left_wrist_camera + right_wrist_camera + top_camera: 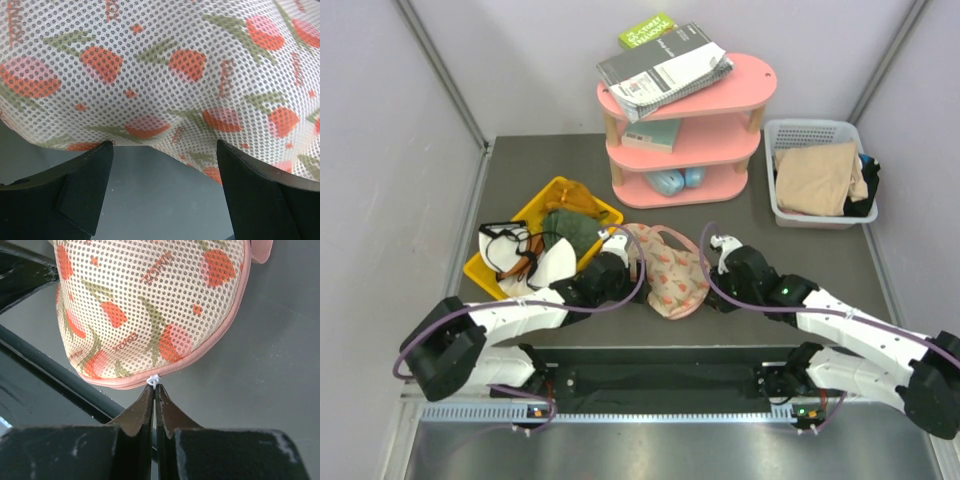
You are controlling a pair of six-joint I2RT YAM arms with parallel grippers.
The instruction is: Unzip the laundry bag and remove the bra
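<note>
Laundry bag [672, 275] is lying toward the table's [820, 250] near edge. Left gripper [164, 150] is gaping beside it; right gripper [155, 390] is pinching its zipper pull [153, 380]

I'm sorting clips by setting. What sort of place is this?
Probably a staged robot test cell, not a real laundry room: arms bolted to a grey table between plain panels, with household props: a fruit-print laundry bag, a yellow bin, a pink shelf.

Pink shelf [761, 84], yellow bin [478, 268], white basket [807, 125]
</note>
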